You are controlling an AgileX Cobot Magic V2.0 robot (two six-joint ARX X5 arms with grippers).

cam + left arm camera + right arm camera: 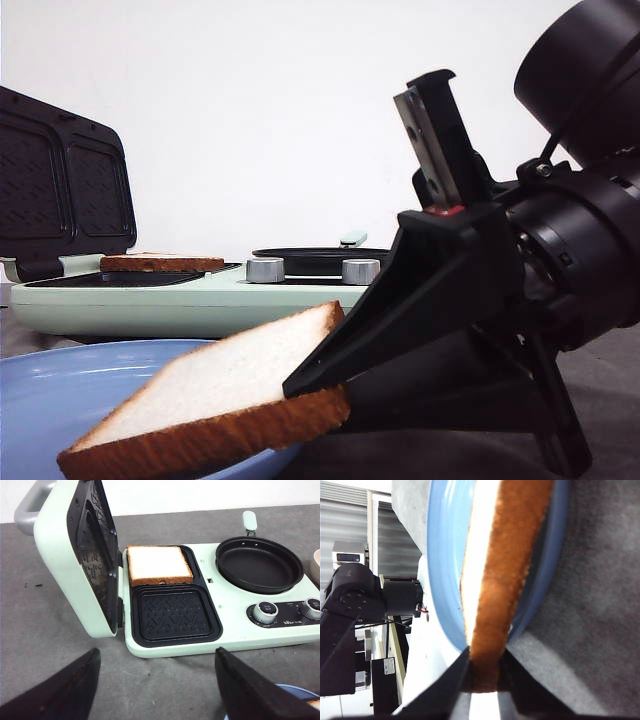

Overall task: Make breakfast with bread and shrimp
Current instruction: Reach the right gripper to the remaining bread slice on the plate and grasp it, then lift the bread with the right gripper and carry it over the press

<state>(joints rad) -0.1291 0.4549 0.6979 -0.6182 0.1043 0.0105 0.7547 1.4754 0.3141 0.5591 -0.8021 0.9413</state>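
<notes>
One slice of bread [220, 395] hangs tilted over the blue plate [60, 390], pinched at its corner by my right gripper [318, 390]. From the right wrist I see its orange-brown crust [505, 570] squeezed between the fingers of the gripper [485, 672], with the plate [442, 570] behind. A second slice of bread [157, 564] lies flat in the far grill compartment of the mint-green breakfast maker [235, 630]; the near compartment is bare. My left gripper [156, 652] hovers open in front of the maker, holding nothing. The shrimp is out of view.
The maker's lid [65, 555] stands open and upright at its left end. A black pan [259, 562] sits on its right half, with two silver knobs [265, 611] in front. A beige bowl rim [316, 567] shows at the far right. Grey cloth covers the table.
</notes>
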